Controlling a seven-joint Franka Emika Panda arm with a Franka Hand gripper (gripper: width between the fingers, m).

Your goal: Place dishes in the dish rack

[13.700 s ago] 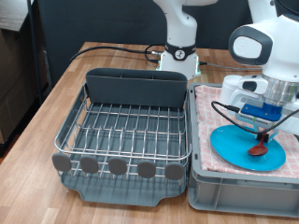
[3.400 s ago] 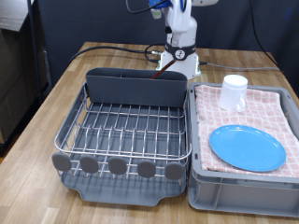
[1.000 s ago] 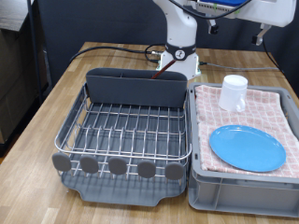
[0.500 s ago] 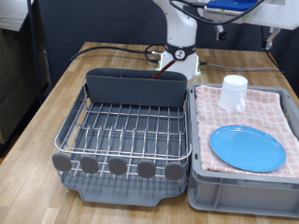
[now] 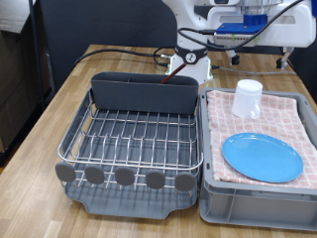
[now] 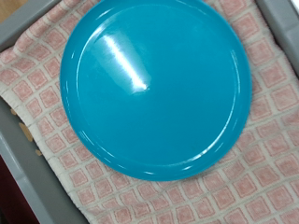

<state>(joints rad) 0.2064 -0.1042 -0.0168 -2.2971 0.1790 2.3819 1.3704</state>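
The round bright blue plate [image 5: 262, 157] lies flat on the pink checked cloth [image 5: 289, 111] in the grey crate. It fills the wrist view [image 6: 154, 84]. The small white cup [image 5: 248, 97] stands on the cloth behind the plate. My gripper [image 5: 261, 61] hangs high above the crate near the exterior view's top right, over the cup and plate. Its two dark fingers stand wide apart with nothing between them. The dish rack [image 5: 134, 139] sits at the exterior view's left with its wire grid bare. The wooden spoon stands in the utensil caddy, its dark handle showing.
The tall grey utensil caddy [image 5: 144, 91] stands along the rack's far side. The grey crate [image 5: 213, 203] touches the rack's side; its walls show in the wrist view [image 6: 28, 196]. The robot base and black cables [image 5: 119, 55] are behind on the wooden table.
The arm has risen high over the crate. The spoon that lay on the plate in the oldest frame is gone from it.
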